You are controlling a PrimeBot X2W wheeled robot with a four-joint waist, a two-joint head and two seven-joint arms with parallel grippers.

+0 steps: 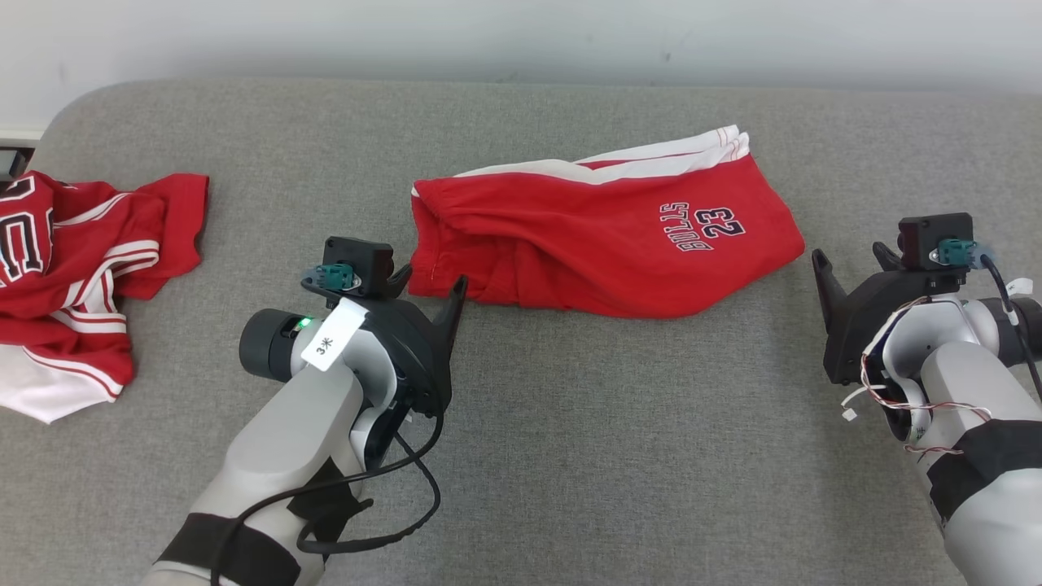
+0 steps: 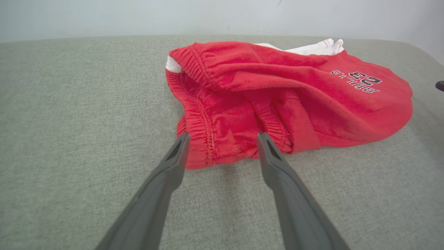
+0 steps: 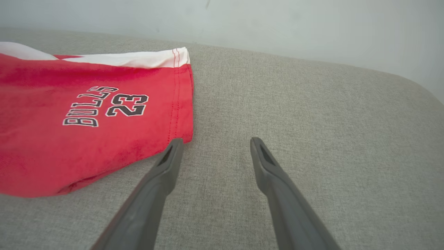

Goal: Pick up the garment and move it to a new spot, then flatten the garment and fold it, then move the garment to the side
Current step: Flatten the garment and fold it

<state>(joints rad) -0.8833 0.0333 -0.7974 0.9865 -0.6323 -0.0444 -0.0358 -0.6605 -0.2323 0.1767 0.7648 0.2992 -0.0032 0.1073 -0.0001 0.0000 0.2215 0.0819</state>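
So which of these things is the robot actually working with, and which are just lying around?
Part of the job: red Bulls shorts; left hand, open at their waistband; right hand, open beside their leg hem.

Just lying about: crumpled red-and-white jersey, far left on the grey fabric surface.
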